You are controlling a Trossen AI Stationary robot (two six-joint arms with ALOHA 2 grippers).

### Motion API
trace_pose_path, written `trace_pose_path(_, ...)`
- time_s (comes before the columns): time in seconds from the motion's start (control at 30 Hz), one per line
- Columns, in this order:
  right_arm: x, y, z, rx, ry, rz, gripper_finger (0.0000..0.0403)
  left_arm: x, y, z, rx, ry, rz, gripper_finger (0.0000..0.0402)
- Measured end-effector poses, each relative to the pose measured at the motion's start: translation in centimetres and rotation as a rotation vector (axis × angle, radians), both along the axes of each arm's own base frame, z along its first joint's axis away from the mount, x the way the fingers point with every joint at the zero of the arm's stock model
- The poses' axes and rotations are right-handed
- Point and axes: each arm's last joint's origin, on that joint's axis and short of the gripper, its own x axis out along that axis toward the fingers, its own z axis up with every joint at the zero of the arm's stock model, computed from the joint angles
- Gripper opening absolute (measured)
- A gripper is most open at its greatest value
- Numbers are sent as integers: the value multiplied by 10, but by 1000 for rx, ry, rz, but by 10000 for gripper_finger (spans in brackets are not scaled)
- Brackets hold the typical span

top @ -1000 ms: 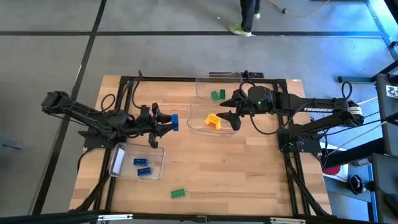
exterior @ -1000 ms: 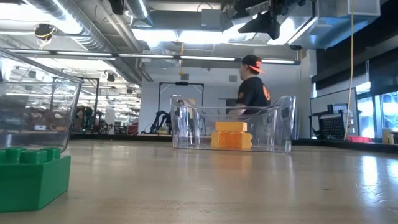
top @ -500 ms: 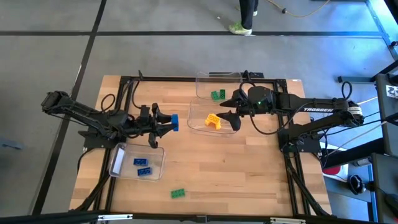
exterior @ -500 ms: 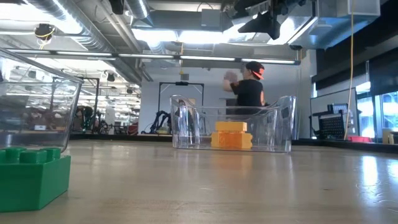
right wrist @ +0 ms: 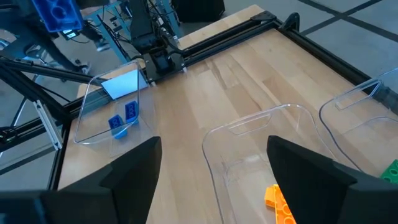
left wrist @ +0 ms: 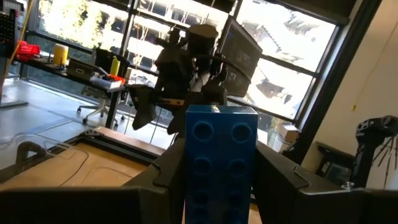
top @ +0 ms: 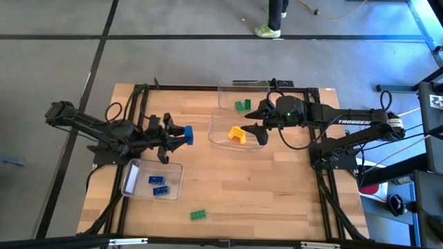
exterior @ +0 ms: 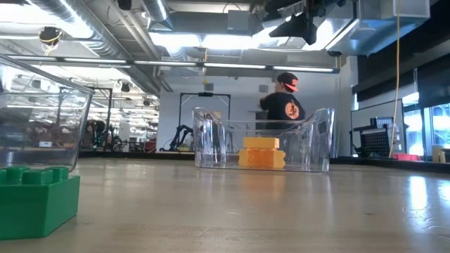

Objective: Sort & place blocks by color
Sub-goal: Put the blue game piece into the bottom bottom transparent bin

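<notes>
Left claw [top: 181, 133] clenched on blue block [top: 187, 133], aloft for bin of 2 blues [top: 132, 171]; right claw [top: 255, 127] released over yellow bin [top: 213, 131].

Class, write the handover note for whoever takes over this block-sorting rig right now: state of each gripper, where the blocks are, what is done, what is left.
Left gripper: shut on a blue block, held above the table near the bin with the blue ones.
Right gripper: open, empty, over the middle bin.
Done: two blue blocks in the left bin; yellow-orange blocks in the middle bin, count unclear; green blocks in the far bin, count unclear.
Left: drop the held blue block into its bin; move the loose green block from the table's front edge to the green bin.
</notes>
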Motion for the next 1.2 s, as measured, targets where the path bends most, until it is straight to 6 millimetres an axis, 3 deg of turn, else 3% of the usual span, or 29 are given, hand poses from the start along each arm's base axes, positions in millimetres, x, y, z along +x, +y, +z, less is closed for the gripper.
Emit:
trace_pose_path(0.4, 0, 0, 0, 0, 0, 0, 294, -5, 1, -14, 27, 165, -28, 129)
trace_pose_path(0.57, 0, 0, 0, 0, 0, 0, 294, -4, 1, -28, -9, 321, -109, 129)
trace_pose_path(0.73, 0, 0, 0, 0, 0, 0, 294, -10, -3, -31, -124, 630, -263, 129)
trace_pose_path(0.93, 0, 0, 0, 0, 0, 0, 294, -21, -29, -43, -221, 1018, -450, 129)
trace_pose_path(1.2, 0, -1, 0, -20, 5, -38, 294, -34, -73, -72, -172, 1269, -543, 129)
